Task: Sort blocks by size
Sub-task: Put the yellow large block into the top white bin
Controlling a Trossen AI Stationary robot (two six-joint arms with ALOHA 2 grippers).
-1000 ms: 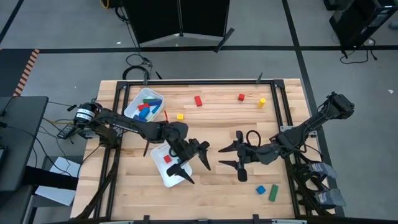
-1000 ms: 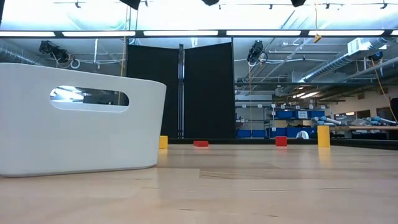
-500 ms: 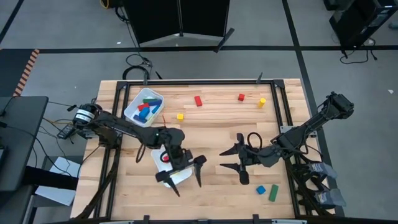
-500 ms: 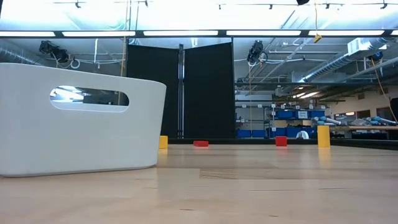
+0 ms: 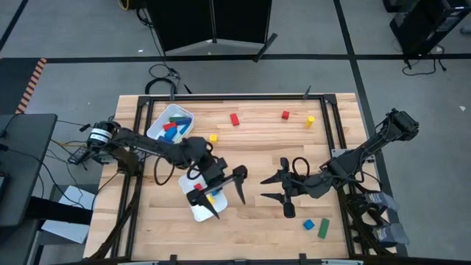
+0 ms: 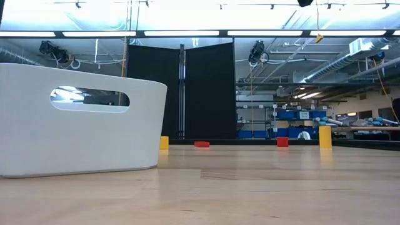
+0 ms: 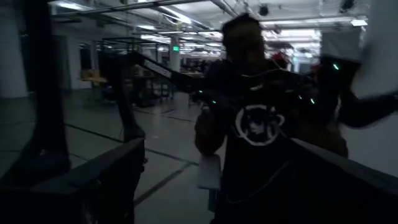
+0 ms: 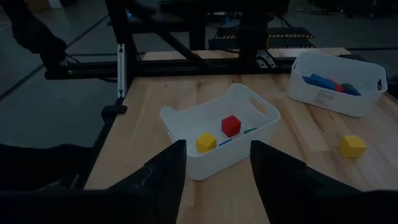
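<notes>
The left pincer hangs with fingers spread wide and empty, high above the near white tray, which holds a red cube and a yellow cube. The right pincer, also open, waits well to its side above the worktop. Behind the left arm, the far tray seems to hold longer bars. Loose blocks lie scattered beyond both pincers.

A white tray stands close on the desk; far across sit yellow cube, two red blocks, tall yellow block.
</notes>
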